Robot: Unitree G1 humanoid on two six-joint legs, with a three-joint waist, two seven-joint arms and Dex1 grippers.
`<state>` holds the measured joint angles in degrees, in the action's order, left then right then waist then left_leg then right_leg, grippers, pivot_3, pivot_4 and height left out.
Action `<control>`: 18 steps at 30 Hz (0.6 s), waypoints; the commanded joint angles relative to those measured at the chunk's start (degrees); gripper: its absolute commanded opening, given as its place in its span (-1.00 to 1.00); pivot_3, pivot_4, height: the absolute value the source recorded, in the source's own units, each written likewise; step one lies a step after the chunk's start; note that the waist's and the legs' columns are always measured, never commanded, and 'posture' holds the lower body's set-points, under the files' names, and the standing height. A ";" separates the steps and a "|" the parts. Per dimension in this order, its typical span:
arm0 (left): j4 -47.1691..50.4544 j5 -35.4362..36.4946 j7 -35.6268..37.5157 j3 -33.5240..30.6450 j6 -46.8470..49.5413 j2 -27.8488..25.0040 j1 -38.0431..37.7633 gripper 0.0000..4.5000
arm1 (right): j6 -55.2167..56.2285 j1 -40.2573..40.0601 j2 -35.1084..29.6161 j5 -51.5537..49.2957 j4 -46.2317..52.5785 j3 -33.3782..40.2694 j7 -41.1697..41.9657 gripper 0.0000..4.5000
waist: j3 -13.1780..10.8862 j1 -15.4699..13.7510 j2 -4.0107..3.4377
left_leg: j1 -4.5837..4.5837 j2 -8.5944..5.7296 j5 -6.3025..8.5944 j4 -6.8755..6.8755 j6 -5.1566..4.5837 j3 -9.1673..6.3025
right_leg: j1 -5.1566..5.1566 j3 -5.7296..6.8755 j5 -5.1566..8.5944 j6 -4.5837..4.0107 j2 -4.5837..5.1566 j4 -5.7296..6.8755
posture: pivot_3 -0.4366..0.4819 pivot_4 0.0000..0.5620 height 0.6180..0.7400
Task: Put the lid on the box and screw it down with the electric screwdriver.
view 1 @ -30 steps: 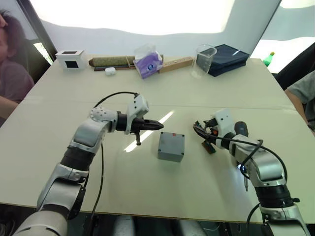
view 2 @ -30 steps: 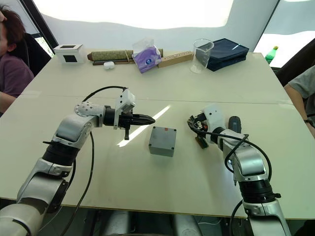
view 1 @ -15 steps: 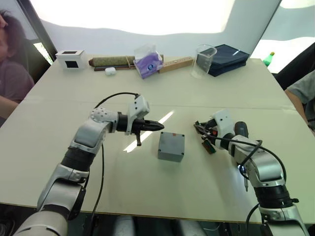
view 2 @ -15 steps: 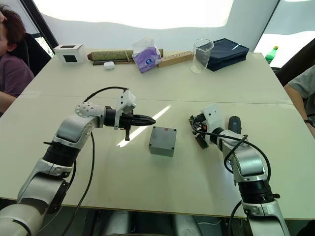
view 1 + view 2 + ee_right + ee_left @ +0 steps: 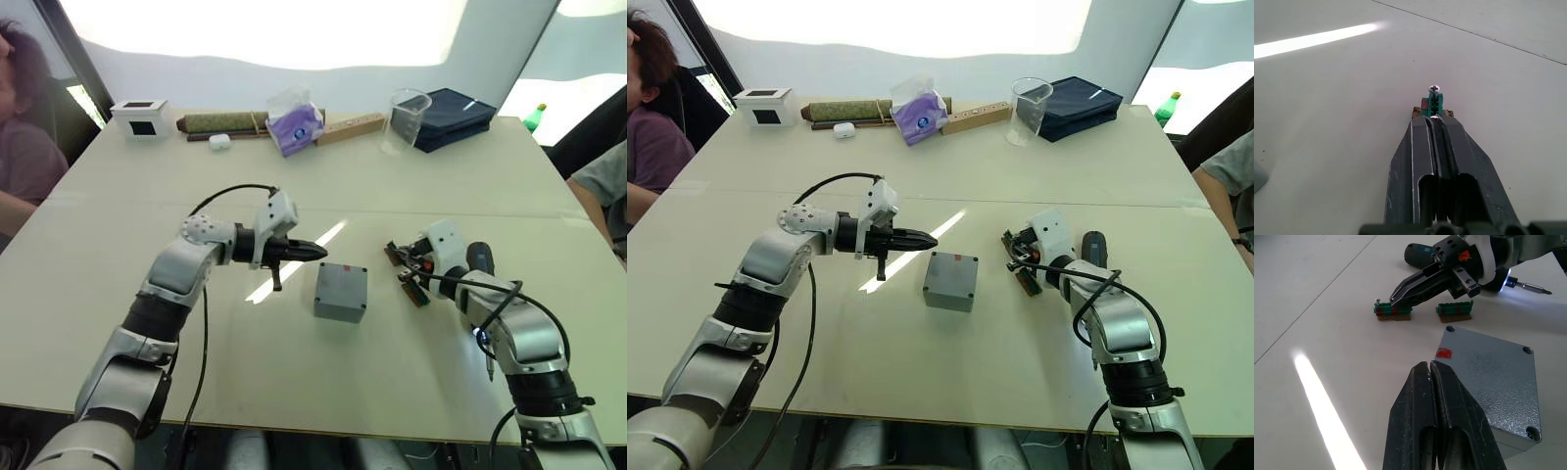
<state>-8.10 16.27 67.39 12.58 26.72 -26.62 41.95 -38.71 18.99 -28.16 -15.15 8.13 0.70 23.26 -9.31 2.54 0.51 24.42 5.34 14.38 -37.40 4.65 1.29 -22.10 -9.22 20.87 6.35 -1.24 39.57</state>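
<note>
Both pincers closed: left pincer (image 5: 315, 253) empty, right pincer (image 5: 1434, 118) prob pinching a small slippery screw (image 5: 1434, 89); you're gripping its shank.

The left gripper (image 5: 1430, 369) has its two black fingers pressed together, holding nothing, just above the near edge of the grey box (image 5: 1488, 382). The box's lid (image 5: 1498, 367) sits on top, with a red mark near one corner. Beyond it, the right gripper (image 5: 1396, 301) pinches down on a screw in a small green holder (image 5: 1393, 312); a second green holder (image 5: 1454, 311) lies beside. The electric screwdriver (image 5: 1518, 281) lies behind, tip lit.
</note>
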 commanded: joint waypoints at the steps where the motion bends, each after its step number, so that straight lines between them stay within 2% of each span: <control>1: 1.61 0.27 0.04 -0.23 -0.66 -0.07 0.02 -1.00 | 0.99 0.29 -0.05 0.40 1.76 1.11 0.16 -0.97 | 0.00 0.00 0.00 | 0.00 0.00 0.00 0.00 0.00 0.00 | 0.00 0.00 0.00 0.00 0.00 0.00 | -0.05 -0.47 0.99; 13: 1.37 1.31 0.43 -0.89 0.25 0.13 0.17 -1.00 | 1.67 -0.26 -0.16 -0.86 5.53 3.87 0.77 -0.97 | 0.00 -0.02 0.00 | 0.00 0.00 0.00 0.00 0.00 0.00 | 0.00 0.00 0.00 0.00 0.00 0.00 | -0.05 -0.47 0.99; 18: 3.62 4.20 1.79 -2.17 3.47 -0.97 -0.16 -1.00 | 0.85 -1.16 -0.36 -1.94 10.97 4.96 1.38 -0.97 | 0.00 0.01 0.00 | 0.00 0.00 0.00 0.01 0.00 0.00 | 0.00 0.00 0.00 0.00 0.00 0.01 | -0.05 -0.47 0.99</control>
<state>-7.46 18.39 68.23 12.40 29.29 -26.59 41.67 -38.43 17.97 -28.18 -15.87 14.38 4.03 24.12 -9.31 2.55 0.51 24.42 5.34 14.38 -37.38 4.65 1.29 -22.11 -9.22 20.87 6.35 -1.24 39.58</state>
